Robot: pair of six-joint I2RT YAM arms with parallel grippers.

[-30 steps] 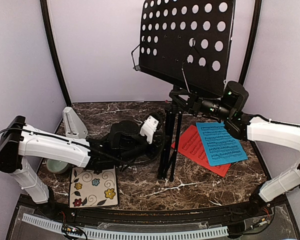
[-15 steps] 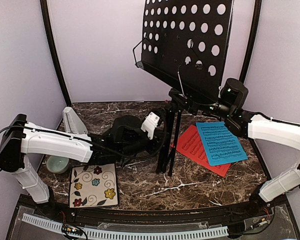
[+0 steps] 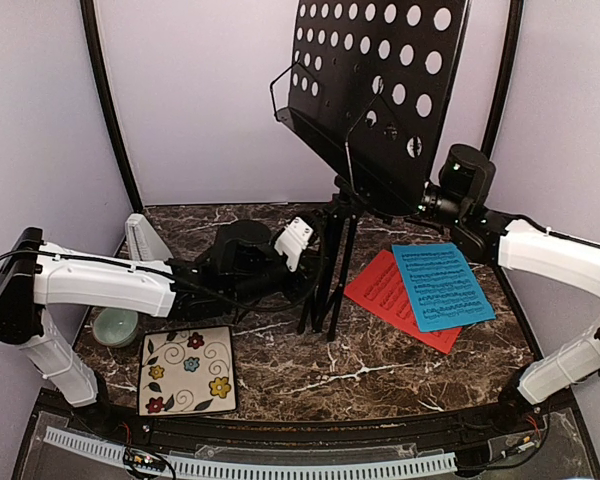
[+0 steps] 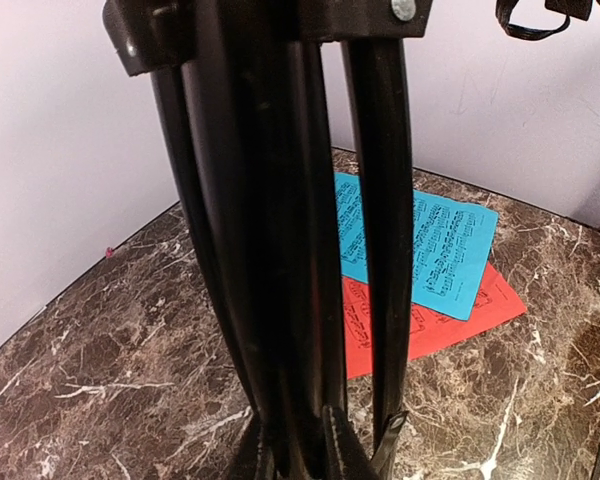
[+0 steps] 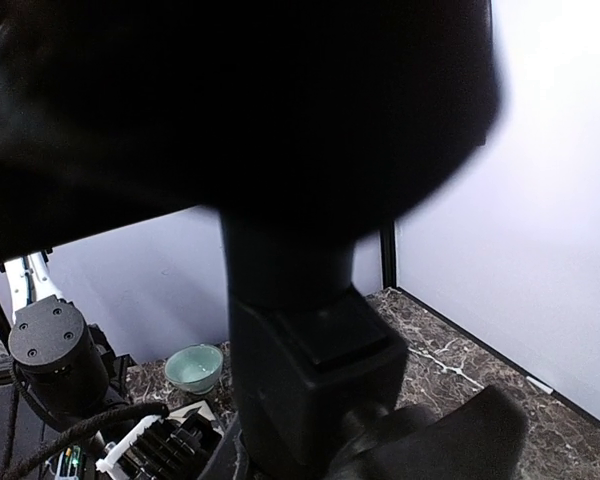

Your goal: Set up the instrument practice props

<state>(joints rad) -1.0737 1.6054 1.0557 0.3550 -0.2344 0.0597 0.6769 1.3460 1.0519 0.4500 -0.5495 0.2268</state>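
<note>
The black perforated music stand (image 3: 380, 90) stands tilted at the back, its thin legs (image 3: 325, 290) folded close together. My left gripper (image 3: 308, 283) is shut on those legs low down. In the left wrist view its fingers (image 4: 342, 445) press the dark leg bundle (image 4: 270, 200). My right gripper (image 3: 400, 203) is shut on the stand's neck just under the desk. The right wrist view is filled by the neck's black joint block (image 5: 310, 380), with the fingers hidden. The blue sheet (image 3: 442, 285) overlaps the red sheet (image 3: 385, 295) on the right. The whitish metronome (image 3: 145, 240) stands at the back left.
A floral tile (image 3: 187, 370) lies at the front left, with a pale green bowl (image 3: 115, 325) beside it under my left arm. The bowl (image 5: 193, 365) also shows in the right wrist view. Purple walls and black frame posts (image 3: 110, 110) close in the marble table.
The stand's desk has risen and tipped more upright, and its legs have swung left. My right gripper has gone up and back with the neck. My left gripper has closed on the legs.
</note>
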